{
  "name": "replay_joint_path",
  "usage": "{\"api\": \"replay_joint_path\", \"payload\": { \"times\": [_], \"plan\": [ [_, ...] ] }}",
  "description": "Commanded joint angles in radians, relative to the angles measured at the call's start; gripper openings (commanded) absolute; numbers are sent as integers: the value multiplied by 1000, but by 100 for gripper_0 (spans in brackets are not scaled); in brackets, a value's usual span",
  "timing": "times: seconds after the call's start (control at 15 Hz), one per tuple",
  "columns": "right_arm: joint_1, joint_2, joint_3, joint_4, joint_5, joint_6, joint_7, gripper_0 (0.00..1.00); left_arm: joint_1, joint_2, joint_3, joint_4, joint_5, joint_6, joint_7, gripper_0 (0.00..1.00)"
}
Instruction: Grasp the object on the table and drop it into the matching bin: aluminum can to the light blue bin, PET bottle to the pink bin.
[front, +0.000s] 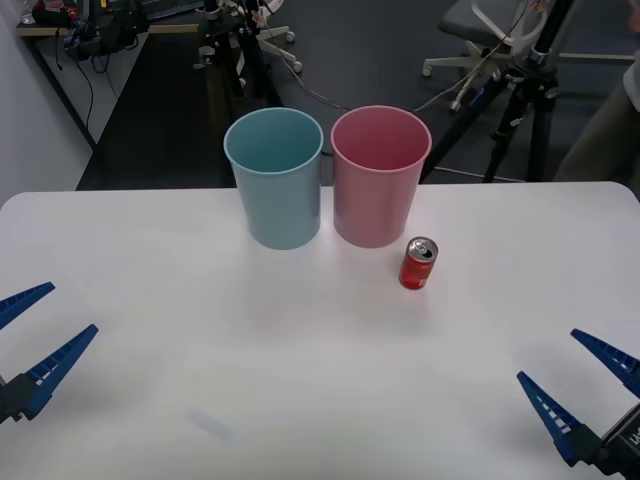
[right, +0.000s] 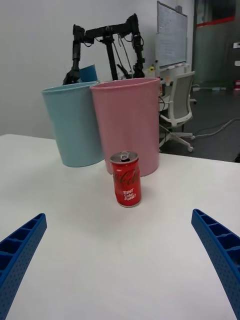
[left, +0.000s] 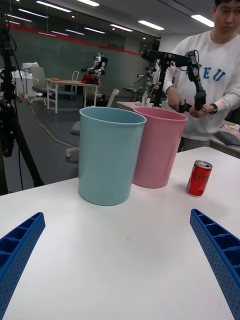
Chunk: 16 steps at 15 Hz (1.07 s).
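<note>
Upright aluminum can (right: 125, 179) on table (right: 150, 260), just before pink bin (right: 129, 125)

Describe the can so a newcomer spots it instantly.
On the white table stand two tall bins side by side, light blue and pink. Just in front of the pink one, toward the robot's right, stands a small red can, silver-topped and far shorter than either bin.

floor: dark (front: 160, 100) | office chair (right: 177, 107) | whiteboard (right: 171, 35) | ceiling lights (left: 150, 24)

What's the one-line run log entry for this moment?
phase: pre-grasp | red can: upright on table, before pink bin | light blue bin: beside pink | left claw: open, idle | right claw: open, moving
</note>
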Motion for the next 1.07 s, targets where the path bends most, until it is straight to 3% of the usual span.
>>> {"api": "replay_joint_path", "payload": {
  "times": [0.07, 0.47, 1.07],
  "plan": [
    [-63, 4, 62, 106, -31, 14, 108, 100, 0, 0, 0, 0, 0, 0, 0, 100],
    [-237, 51, 151, 327, -37, 40, 333, 100, 0, 0, 0, 0, 0, 0, 0, 100],
    [-348, 114, 322, 329, -44, 341, 362, 100, 0, 0, 0, 0, 0, 0, 0, 100]
  ]
}}
